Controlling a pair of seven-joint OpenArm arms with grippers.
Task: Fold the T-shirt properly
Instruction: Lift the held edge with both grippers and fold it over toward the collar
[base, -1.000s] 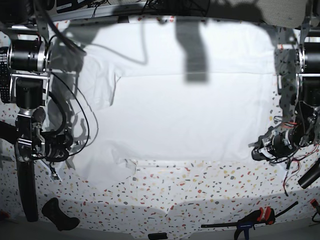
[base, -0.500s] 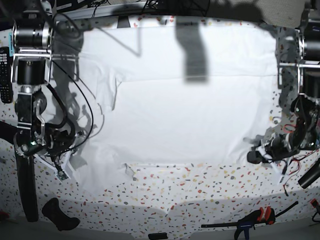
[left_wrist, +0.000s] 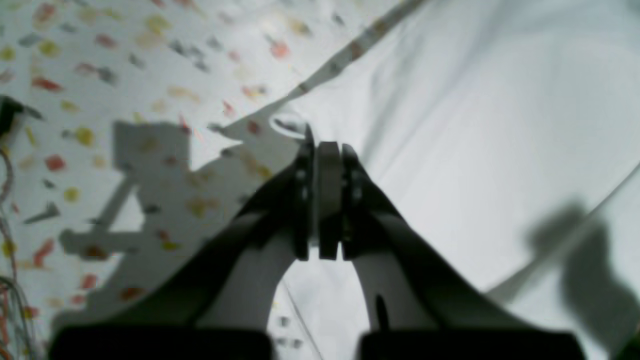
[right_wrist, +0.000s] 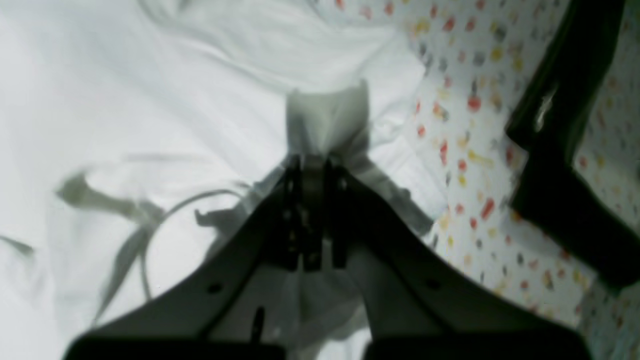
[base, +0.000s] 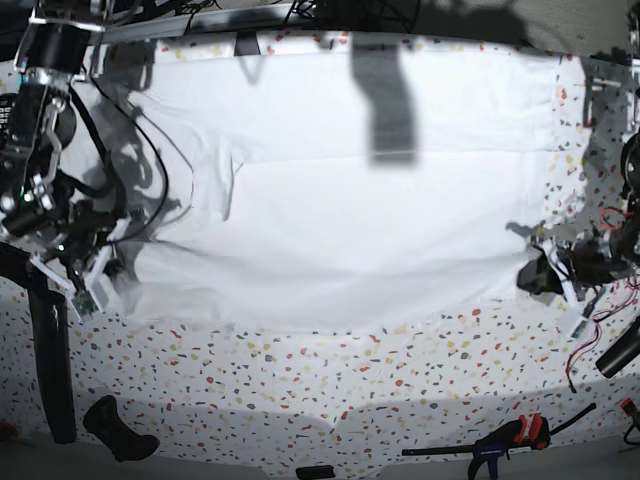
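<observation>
The white T-shirt (base: 340, 220) lies spread over most of the speckled table, its near hem stretched between my two grippers. In the base view my right gripper (base: 95, 285) is at the shirt's near left corner. The right wrist view shows that gripper (right_wrist: 312, 162) shut, with white cloth (right_wrist: 150, 100) bunched at its fingertips. My left gripper (base: 545, 272) is at the shirt's near right corner. Seen from the left wrist, it (left_wrist: 322, 137) is shut right at the edge of the cloth (left_wrist: 475, 125), above the table.
A black clamp with a red handle (base: 505, 437) lies at the front right of the speckled table (base: 350, 380). A black object (base: 118, 428) and a dark upright bar (base: 55, 370) are at the front left. Cables hang from both arms.
Both grippers have moved outward and a little away from the front edge. The near hem, slack and folded before, is now drawn taut and wider.
</observation>
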